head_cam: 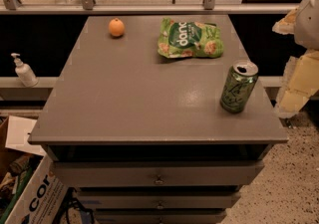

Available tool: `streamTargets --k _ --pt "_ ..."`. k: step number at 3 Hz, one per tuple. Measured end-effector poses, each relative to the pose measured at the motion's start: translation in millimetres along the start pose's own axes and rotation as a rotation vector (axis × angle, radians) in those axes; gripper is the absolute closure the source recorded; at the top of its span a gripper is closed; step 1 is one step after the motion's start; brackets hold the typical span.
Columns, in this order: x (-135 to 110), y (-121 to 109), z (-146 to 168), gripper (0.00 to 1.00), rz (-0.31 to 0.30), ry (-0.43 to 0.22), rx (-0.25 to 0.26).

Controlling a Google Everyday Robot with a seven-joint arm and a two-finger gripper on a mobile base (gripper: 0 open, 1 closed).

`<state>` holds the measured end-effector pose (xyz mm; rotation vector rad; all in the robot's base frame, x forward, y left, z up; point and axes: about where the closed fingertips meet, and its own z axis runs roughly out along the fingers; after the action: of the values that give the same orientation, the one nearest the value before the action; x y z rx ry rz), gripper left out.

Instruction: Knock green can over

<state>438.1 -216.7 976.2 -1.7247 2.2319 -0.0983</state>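
The green can [239, 87] stands upright near the right front corner of the grey cabinet top [134, 98]. It has a pale green patterned wrap and a silver top with a pull-tab. My gripper [298, 81] shows as pale cream parts of the arm at the right edge of the camera view. It is beyond the cabinet's right side, to the right of the can and apart from it.
A flat green snack bag [190, 38] lies at the back right of the top. An orange [116, 27] sits at the back left. Drawers [158, 175] run below the front edge. A pump bottle [23, 70] stands on a ledge at left. A cardboard box [35, 198] sits on the floor at lower left.
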Motion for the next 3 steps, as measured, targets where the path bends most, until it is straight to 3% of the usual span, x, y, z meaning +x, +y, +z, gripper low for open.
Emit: streamTargets --k 1,2,3 --pt "-1 0 0 0.0 0.0 -0.002 0.005" --pt "3 1 6 0.0 0.038 -0.052 -0.012" --pt "16 -2 17 0.0 0.082 -0.144 -0.023"
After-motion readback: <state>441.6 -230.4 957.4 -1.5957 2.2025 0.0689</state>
